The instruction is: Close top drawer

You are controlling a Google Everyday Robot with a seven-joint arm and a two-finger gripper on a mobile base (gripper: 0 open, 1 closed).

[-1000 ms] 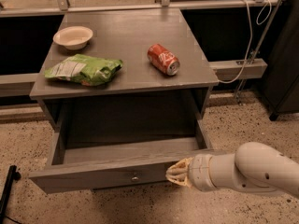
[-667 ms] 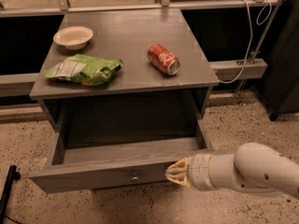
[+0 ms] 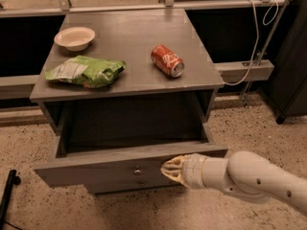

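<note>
The top drawer (image 3: 96,169) of the grey cabinet is pulled far out, and its empty inside shows. Its long front panel has a small round brass knob (image 3: 137,171) at the centre. My gripper (image 3: 169,169) comes in from the lower right on a white arm. It is shut, and its pale tips rest against the drawer's front panel just right of the knob. It holds nothing. The lower drawers are mostly hidden behind the open front.
On the cabinet top (image 3: 134,37) lie a white bowl (image 3: 75,37), a green chip bag (image 3: 86,71) and a red soda can (image 3: 167,60) on its side. A white cable (image 3: 254,42) hangs at the right. A black pole end (image 3: 8,188) is on the speckled floor at the left.
My gripper has moved a little left and towards the cabinet, staying against the drawer front. The drawer has slid in slightly.
</note>
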